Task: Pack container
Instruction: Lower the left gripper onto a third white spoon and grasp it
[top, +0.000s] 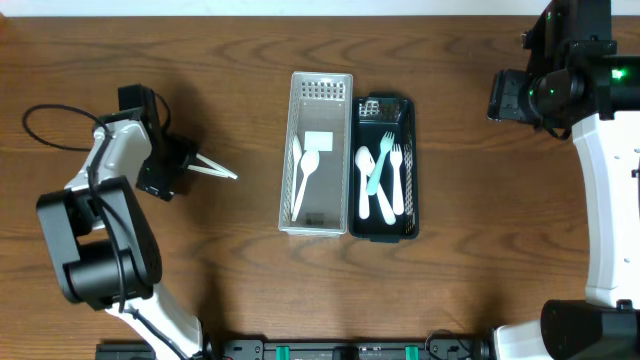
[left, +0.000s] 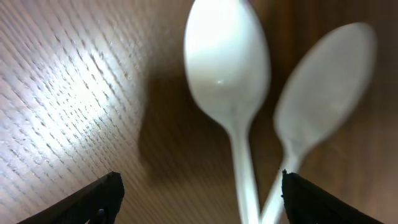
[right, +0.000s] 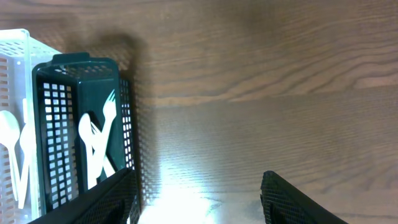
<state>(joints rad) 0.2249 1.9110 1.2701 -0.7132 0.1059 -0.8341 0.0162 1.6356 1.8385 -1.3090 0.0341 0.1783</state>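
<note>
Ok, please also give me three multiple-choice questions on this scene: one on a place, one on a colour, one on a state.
1. Where do the two loose spoons lie?
A) inside a basket
B) on the table, by the left claw
C) on the floor

2. What colour is the second basket, beside the white basket?
A) red
B) dark green
C) yellow

3. How is the left claw?
A) shut on a spoon
B) shut on a basket
C) open, holding nothing

Answers: 1 B, both spoons lie on bare wood just ahead of the claw. 2 B, its mesh walls look dark green in the right wrist view. 3 C, its fingers stand wide apart and grip nothing.
</note>
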